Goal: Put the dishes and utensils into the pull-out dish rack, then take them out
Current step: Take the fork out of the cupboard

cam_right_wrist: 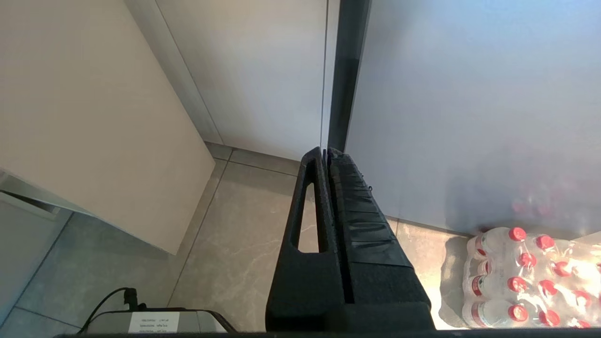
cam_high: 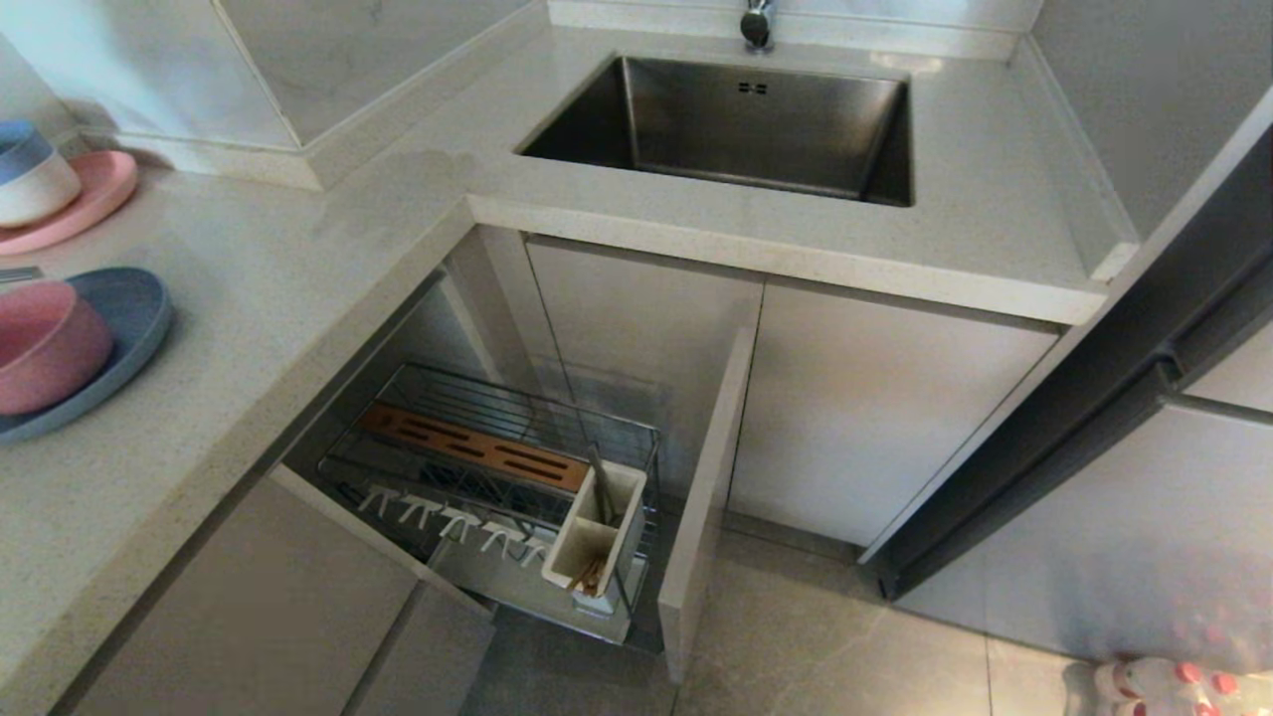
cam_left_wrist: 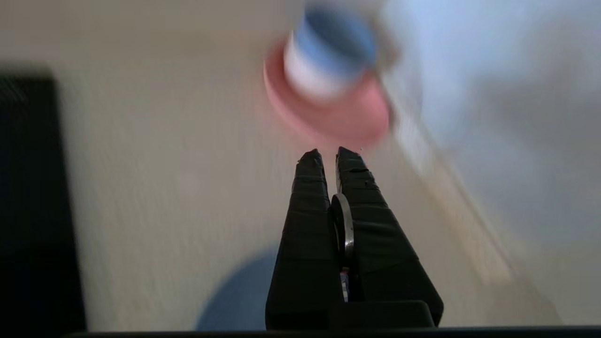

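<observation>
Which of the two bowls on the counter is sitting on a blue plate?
The plain pink bowl, nearer the camera in the head view, sits on the blue plate. The other, the blue-and-white bowl farther back, sits on a pink plate.

Counter [cam_high: 298, 298]: blue plate [cam_left_wrist: 235, 300] sits under the left gripper [cam_left_wrist: 328, 152]; pink plate [cam_left_wrist: 328, 122] sits beyond its fingertips. Floor [cam_right_wrist: 235, 244]: bottle pack [cam_right_wrist: 521, 277] lies beside the right gripper [cam_right_wrist: 326, 150].
</observation>
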